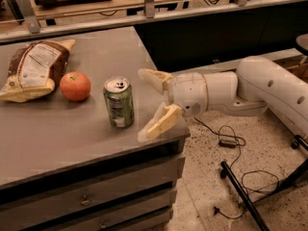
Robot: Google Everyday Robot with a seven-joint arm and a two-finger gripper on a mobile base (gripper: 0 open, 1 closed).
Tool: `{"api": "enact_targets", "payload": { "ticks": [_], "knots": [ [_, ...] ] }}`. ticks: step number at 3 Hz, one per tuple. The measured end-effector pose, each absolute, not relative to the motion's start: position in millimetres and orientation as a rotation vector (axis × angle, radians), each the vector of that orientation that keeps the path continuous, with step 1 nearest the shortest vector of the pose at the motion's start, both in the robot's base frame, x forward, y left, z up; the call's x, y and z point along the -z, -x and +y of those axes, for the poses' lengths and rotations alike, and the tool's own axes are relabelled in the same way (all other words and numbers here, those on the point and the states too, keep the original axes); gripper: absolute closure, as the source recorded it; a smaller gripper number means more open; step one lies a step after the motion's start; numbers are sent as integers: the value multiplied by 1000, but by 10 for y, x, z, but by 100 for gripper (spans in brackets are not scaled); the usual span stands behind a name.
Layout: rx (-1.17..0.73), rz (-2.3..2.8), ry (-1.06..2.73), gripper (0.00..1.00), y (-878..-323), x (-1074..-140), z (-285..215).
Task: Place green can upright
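The green can (pixel 118 102) stands upright on the grey counter (pixel 72 143), its silver top and pull tab facing up, just right of a red apple (pixel 75 86). My gripper (pixel 146 104) is open and empty, to the right of the can with a small gap between them. One cream finger (pixel 153 77) is on the far side and the other finger (pixel 161 122) is near the counter's front right corner. The white arm reaches in from the right.
A brown and white snack bag (pixel 34 69) lies at the counter's left. The counter has drawers below its front edge. Black cables (pixel 231 143) and a black stand leg (pixel 243 194) lie on the speckled floor at right. A rail runs behind the counter.
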State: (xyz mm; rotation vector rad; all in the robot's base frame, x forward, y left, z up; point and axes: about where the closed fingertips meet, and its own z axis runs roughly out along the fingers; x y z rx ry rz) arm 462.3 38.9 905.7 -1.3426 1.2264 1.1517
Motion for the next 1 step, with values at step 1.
{"api": "enact_targets", "payload": {
  "ticks": [1],
  "knots": [
    [-1156, 1221, 1345, 0, -4620, -9077, 430]
  ]
}}
